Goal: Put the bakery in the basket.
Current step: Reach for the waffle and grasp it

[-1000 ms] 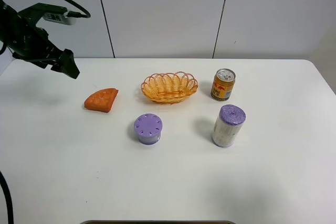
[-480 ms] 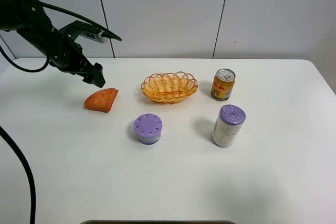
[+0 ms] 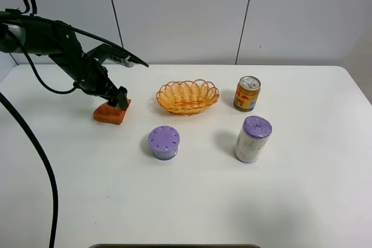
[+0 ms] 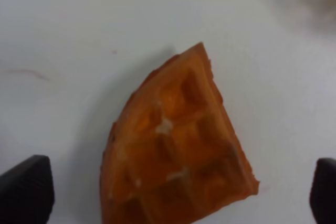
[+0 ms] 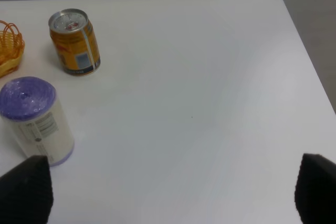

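A white table (image 3: 290,201), smooth and matte, is carrying everything here. My left arm (image 3: 64,50), black and trailing a black cable, is stretching across its far left corner, and my left gripper (image 3: 121,100) is hovering right over the pastry.

The basket (image 3: 187,97) is sitting near the middle of the far side. It is a shallow oval of yellow-orange wicker with a looped, scalloped rim, and it is holding nothing. To its right a gold and red drink can (image 3: 247,93) is standing upright. In front of the can a taller white canister (image 3: 253,139) with a purple top is also standing upright. A low round purple tub (image 3: 164,142), its lid dotted with holes, is sitting in front of the basket.

The pastry (image 3: 106,113) is lying flat on the table, left of the basket and well apart from it. It is an orange-brown wedge like a pie slice, with a curved outer edge.

The high camera is showing only its near half, since my gripper is covering the rest. The left wrist camera is showing what that view is hiding: a glossy top pressed into square dimples with pale flecks in them, and my two dark fingers (image 4: 26,190) standing wide apart, one on each side of the wedge and clear of it.

My right gripper (image 5: 170,190) is appearing only in its own wrist view, fingers spread wide above bare table, with the can, the canister and the basket's edge off to one side.
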You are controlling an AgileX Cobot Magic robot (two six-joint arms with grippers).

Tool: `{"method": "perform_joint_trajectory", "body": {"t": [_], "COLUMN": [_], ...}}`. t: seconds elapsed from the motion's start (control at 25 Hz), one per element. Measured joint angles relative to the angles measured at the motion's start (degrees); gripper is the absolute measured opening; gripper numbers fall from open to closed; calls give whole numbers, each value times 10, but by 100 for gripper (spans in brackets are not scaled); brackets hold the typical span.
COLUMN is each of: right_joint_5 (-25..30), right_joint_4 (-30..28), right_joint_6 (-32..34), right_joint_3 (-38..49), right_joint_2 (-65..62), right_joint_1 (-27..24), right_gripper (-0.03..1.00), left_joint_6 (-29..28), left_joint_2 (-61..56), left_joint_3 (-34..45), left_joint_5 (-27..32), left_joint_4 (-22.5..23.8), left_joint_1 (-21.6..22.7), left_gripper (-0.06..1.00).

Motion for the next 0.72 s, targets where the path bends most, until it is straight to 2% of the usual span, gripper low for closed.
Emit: {"method": "perform_joint_trajectory", "body": {"t": [0.4,0.72], "right_joint_5": [0,0], "right_joint_4": [0,0], "right_joint_6": [0,0], "right_joint_3": [0,0], "right_joint_2": [0,0], "right_joint_1": [0,0], "right_gripper": [91,91], "left_joint_6": [2,2], "left_joint_2": [25,39], "left_joint_3": [0,0], "left_joint_5": [-49,-51], "left_joint_4": [16,19], "left_joint_1": [-4,-8], "left_gripper": [99,99]}}
